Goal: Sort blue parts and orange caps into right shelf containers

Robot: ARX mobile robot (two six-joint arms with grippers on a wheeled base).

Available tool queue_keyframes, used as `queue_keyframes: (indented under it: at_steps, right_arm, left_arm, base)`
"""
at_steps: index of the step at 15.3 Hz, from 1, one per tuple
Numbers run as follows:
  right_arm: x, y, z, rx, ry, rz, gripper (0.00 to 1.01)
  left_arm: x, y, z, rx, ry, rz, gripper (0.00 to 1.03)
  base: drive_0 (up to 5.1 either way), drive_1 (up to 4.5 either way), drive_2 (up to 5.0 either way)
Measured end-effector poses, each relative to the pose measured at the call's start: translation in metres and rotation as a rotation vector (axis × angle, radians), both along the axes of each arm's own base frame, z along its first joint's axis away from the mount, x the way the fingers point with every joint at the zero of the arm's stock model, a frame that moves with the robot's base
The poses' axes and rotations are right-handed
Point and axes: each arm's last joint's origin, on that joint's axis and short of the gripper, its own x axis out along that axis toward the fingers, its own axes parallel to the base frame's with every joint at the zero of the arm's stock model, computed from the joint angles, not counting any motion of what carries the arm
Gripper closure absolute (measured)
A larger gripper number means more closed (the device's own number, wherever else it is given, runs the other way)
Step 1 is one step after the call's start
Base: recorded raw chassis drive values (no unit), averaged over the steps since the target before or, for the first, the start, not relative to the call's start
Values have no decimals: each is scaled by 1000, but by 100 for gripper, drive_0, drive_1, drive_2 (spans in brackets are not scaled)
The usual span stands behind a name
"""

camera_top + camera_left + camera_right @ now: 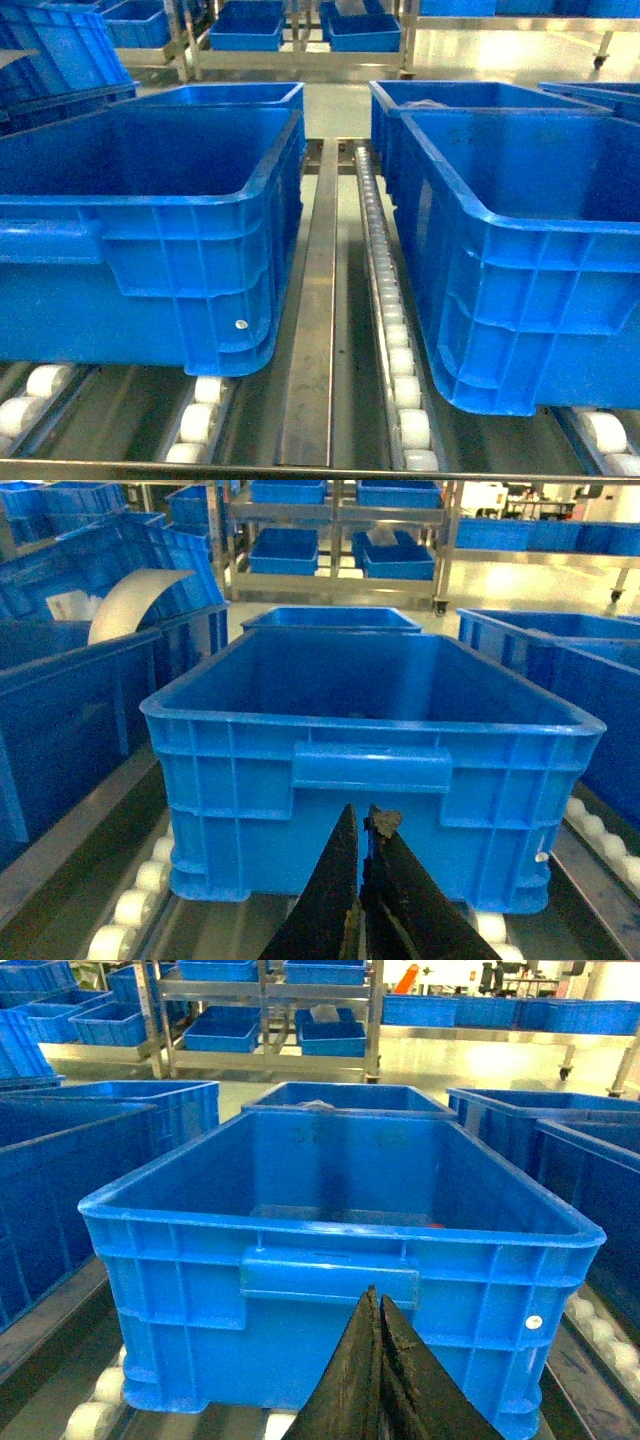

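A steel rail [310, 330] separates two blue crates [150, 200] on rollers.

Closed pincer [378, 1332] just before blue crate [330, 1260], rollers [90, 1415] beneath

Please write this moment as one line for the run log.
left pincer: shut, empty, before left crate | right pincer: shut, empty, before right crate | crates on shelf rollers

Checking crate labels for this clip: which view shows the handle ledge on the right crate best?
The right wrist view: the handle ledge faces the camera squarely, just above the shut right gripper. The head view shows only that crate's side and corner; the left wrist view catches only its edge.
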Motion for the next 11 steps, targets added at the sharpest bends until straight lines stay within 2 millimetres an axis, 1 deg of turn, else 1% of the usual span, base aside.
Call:
queue_keyframes:
  at_steps: [1,2,3,5,8,9,10,11]
  right_arm:
    - [0,0,0,0,0,0,100]
    - [0,0,0,0,-1,0,94]
    - [0,0,0,0,0,0,79]
    - [0,0,0,0,0,0,51]
    - [0,0,0,0,0,0,13]
    - [0,0,0,0,0,0,1]
    - [0,0,0,0,0,0,4]
    - [0,0,0,0,0,0,3]
  left_arm:
    - [0,0,0,0,-2,0,98]
    - [0,0,0,-1,-2,0,86]
    - [0,0,0,0,-2,0,73]
    - [0,0,0,-1,-2,0,44]
    - [0,0,0,0,-2,0,6]
    - [0,0,0,0,-2,0,5]
    - [0,0,0,0,-2,0,5]
    - [0,0,0,0,-2,0,5]
  base:
    - [0,0,0]
    - [0,0,0]
    - [0,0,0]
    - [0,0,0]
    - [0,0,0]
    - [0,0,0]
    - [0,0,0]
    - [0,0,0]
